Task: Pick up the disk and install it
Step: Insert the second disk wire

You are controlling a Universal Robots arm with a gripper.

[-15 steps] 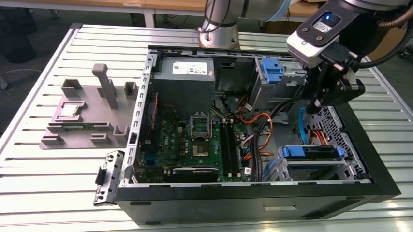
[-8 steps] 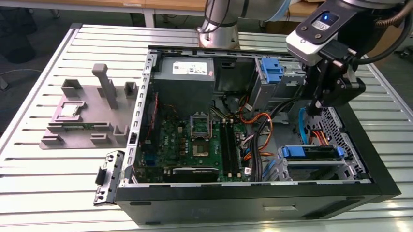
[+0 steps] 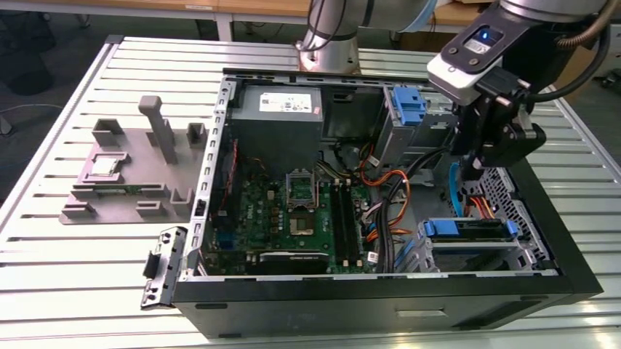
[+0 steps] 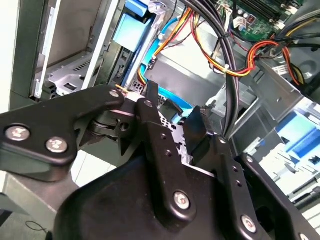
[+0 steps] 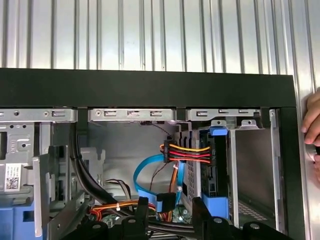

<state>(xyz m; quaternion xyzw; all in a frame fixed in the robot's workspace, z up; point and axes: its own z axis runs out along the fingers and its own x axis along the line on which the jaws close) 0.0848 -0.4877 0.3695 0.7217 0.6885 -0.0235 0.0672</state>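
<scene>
Found a slatted metal bench [image 3: 58,283] carrying an open computer case [image 3: 388,305], laid on its side with the panel off, presumably to give access from above. Noted the arm [image 3: 543,22] reaching down into the end of the case on the exterior view's right, over the drive bays. Recorded a grey holder [image 3: 136,174] on the bench right beside the case, on the exterior view's left; judged not in use at this moment.

Located the disk [image 3: 466,230] inside the case, standing on edge in its blue carrier on the metal drive cage [image 3: 485,254] at the near corner on the exterior view's right. Judged set into its bay; cannot confirm full seating. Noted a bare blue bracket [image 3: 408,107] in the farther bay, without a drive.

Found the hand [image 5: 171,204] poised inside the case near the disk and apart from it. Saw the fingers [image 5: 200,207] spread with a clear gap in both wrist views, gripping nothing. Judged empty.

Observed a blue cable [image 5: 150,172] looping behind that gap, its plug hanging free. Observed an orange-and-red wire bundle [image 5: 190,152] running to the edge of the disk bay. Judged both a snag risk.

Noted a person's fingers [image 5: 312,125] resting at the outer edge of the case, possibly steadying it
</scene>
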